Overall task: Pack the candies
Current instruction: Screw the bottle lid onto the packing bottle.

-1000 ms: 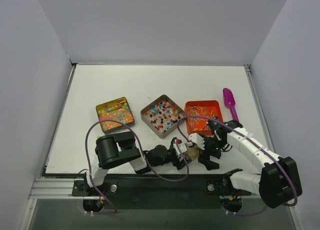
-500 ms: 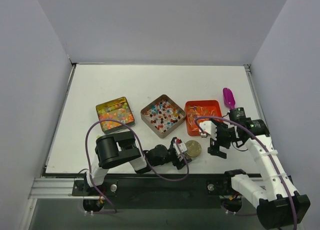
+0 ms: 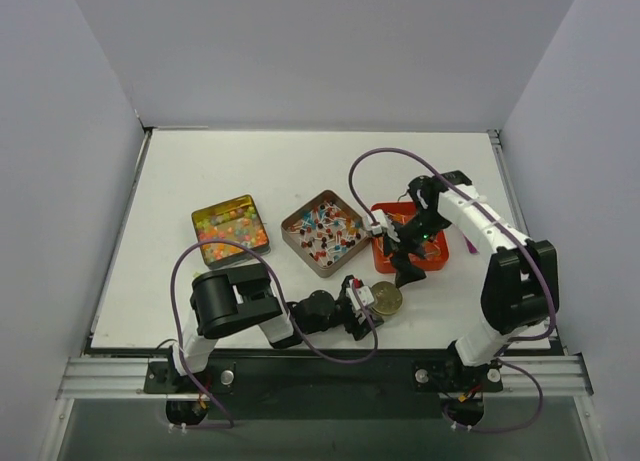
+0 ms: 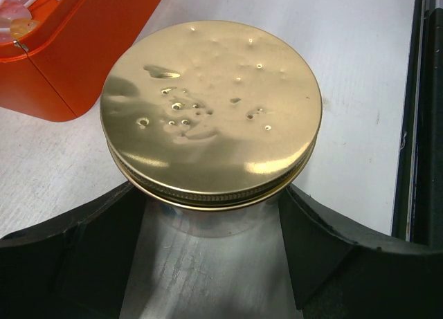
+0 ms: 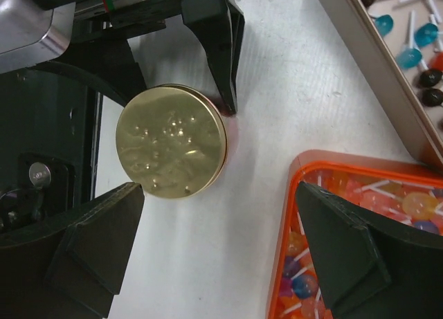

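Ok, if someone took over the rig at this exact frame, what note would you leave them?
Left gripper is shut on the jar, gold lid still on. Right gripper is open and empty, hovering between the jar and the orange tray. The candies lie in their three trays; none looks packed. Left to do: take the lid off, fill the jar.

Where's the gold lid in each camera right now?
Top external: gold lid near the front edge, between the arm bases.
Left wrist: centre frame, capping the jar held in the left fingers.
Right wrist: left of centre.
Shared landmark: the orange tray beside it.
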Available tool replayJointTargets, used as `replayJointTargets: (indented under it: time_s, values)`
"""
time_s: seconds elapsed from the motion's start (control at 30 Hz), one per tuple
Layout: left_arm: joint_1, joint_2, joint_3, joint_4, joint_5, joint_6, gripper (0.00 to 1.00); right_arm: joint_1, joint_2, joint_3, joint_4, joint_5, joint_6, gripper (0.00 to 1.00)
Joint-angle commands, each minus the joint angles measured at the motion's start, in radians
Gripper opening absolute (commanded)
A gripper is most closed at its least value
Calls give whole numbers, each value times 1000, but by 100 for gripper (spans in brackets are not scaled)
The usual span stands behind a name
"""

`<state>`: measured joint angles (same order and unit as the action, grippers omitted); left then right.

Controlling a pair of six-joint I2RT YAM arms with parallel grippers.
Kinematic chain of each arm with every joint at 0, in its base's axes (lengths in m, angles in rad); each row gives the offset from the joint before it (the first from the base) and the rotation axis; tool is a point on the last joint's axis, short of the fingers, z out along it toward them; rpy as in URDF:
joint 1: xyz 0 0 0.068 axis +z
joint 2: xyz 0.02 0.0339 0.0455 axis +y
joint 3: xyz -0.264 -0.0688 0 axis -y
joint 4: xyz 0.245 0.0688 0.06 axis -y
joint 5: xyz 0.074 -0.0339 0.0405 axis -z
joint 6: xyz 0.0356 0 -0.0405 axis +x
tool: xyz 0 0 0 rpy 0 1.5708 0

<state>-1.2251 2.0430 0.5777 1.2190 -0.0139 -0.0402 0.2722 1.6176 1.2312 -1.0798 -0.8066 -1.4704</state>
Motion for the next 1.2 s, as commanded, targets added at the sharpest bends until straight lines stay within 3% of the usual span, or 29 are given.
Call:
replayJointTargets:
  time_s: [0.0,0.23,0.77,1.17]
  values:
    - [15,97,-72,-435,-46,22,0,39,36,48,-109,-60,-77,100]
    - [15,97,-72,-432,-41,16,0,82,123,40,-141,-42,-105,100]
    - [16,102,-72,-432,-52,13,0,127,91,-73,-97,1,-116,100]
    - [41,118,-73,-429,-21,-47,0,127,-68,-255,-49,136,-90,100]
